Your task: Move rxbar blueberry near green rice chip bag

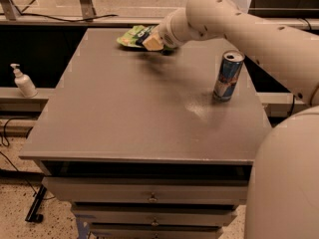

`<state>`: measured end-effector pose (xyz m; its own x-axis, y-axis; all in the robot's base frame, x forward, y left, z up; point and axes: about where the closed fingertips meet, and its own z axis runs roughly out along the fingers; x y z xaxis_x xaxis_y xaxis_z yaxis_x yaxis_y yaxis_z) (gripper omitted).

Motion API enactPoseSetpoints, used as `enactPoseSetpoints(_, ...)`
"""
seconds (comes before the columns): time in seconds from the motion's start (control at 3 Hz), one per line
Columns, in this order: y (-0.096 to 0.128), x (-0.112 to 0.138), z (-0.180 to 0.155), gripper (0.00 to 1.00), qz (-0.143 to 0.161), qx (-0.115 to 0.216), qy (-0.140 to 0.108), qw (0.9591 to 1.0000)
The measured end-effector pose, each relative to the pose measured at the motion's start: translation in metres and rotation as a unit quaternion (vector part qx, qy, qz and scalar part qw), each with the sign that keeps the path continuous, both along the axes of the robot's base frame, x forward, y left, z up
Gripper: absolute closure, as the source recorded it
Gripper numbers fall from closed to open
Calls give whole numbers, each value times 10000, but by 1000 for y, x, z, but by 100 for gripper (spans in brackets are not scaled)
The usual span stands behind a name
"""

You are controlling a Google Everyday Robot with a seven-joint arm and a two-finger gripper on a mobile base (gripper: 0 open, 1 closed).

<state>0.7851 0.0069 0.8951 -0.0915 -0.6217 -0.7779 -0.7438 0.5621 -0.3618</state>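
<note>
The green rice chip bag (130, 36) lies at the far edge of the grey table (124, 113), left of centre. My gripper (151, 40) is at the bag's right end, low over the table, and covers part of the bag. A small dark piece with pale marks (146, 32) shows between the gripper and the bag; it looks like the rxbar blueberry, but most of it is hidden. I cannot tell whether the gripper holds it or whether it rests on the table.
A tall blue-and-silver drink can (228, 76) stands upright at the table's right side, under my arm (234, 26). A white pump bottle (23, 82) stands on a ledge to the left. Drawers (149, 197) sit below the front edge.
</note>
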Motion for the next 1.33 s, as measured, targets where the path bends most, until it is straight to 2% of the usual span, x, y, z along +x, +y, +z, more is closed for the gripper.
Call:
enactPoseSetpoints(0.33,-3,-3,-2,12,-10,-72,14,10000)
enactPoseSetpoints(0.67,-2,-5,1,0,24,-107,-1,9999)
enactPoseSetpoints(1.0,11,-14,15,0,211,-54,-128,9997)
enactPoseSetpoints(1.33,13,-42,54,0,435,211,-451,9978)
